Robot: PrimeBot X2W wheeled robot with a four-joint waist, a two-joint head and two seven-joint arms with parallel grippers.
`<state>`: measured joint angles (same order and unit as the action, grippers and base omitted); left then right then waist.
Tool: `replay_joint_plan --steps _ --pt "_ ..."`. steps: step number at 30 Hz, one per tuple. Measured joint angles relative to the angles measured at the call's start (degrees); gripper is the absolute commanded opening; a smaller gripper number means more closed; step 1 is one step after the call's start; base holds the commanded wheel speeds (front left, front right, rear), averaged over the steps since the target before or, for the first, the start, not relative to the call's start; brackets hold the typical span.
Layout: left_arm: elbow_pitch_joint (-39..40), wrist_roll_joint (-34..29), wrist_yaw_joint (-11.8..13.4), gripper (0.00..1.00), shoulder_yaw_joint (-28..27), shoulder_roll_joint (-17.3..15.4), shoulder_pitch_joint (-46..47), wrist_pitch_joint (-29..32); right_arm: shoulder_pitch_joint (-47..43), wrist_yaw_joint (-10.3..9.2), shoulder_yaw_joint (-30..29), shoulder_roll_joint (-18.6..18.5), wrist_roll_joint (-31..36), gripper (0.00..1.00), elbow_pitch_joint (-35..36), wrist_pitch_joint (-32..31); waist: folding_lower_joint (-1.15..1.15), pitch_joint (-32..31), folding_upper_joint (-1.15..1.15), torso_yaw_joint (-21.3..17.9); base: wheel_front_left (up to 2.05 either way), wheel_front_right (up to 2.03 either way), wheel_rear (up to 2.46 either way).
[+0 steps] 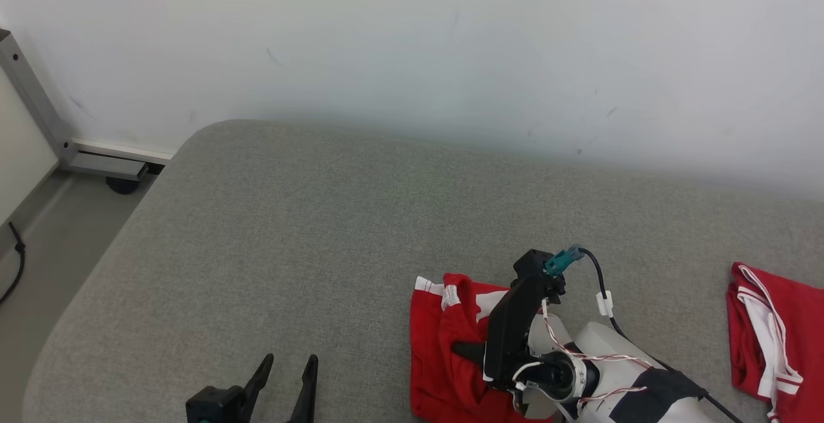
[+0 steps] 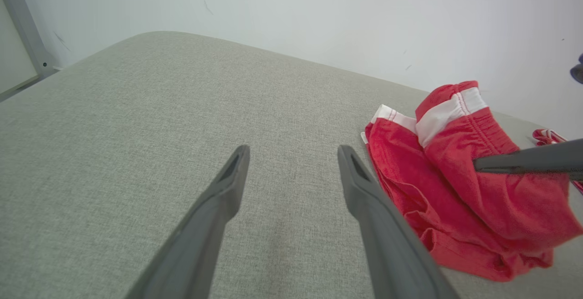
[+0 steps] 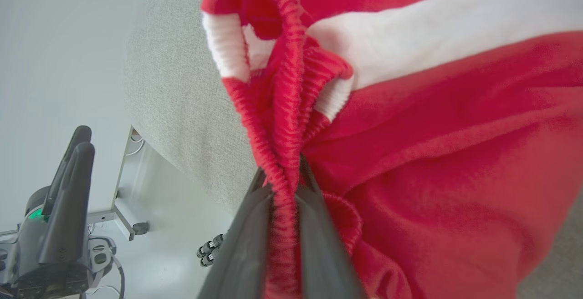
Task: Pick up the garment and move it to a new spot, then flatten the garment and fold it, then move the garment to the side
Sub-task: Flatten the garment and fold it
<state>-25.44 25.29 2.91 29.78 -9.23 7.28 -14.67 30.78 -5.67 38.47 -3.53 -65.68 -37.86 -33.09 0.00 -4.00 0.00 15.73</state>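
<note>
Nipped onto elastic waistband [image 3: 282,85] of red shorts [image 1: 444,346] with right gripper [image 3: 284,176], jaws nearly closed. Bunched on grey cushion [image 1: 290,217], near front edge. Lift slowly, fully clear before moving. Bring left gripper [image 2: 294,153], spread wide and empty, to opposite waistband end.

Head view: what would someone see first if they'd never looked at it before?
The bright red garment with white stripes catches the eye first. It is bunched low and right of centre on the grey padded surface, with the right jaws shut on its elastic edge. Next come a second red garment at the far right edge, and the left jaws standing open and empty at the bottom left.
</note>
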Motion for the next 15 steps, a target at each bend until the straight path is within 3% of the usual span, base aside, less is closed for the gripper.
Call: replay_joint_plan --steps 13,14,15 --pt "-0.9 0.0 -0.5 1.0 -0.2 0.0 0.0 0.0 2.7 -1.4 2.1 0.0 -2.5 0.0 -4.6 4.4 0.0 0.1 0.0 0.5 0.0 0.0 0.0" --pt "-0.9 0.0 -0.5 1.0 -0.2 0.0 0.0 0.0 2.7 -1.4 2.5 0.0 -2.6 0.15 -4.8 4.4 0.0 0.1 0.0 0.6 0.0 0.0 0.0" --pt "-1.0 0.0 -0.5 1.0 -0.2 0.0 0.0 0.0 2.7 -1.4 2.9 0.0 -2.6 0.59 -5.0 4.7 0.0 0.1 0.0 0.6 0.0 0.0 0.0"
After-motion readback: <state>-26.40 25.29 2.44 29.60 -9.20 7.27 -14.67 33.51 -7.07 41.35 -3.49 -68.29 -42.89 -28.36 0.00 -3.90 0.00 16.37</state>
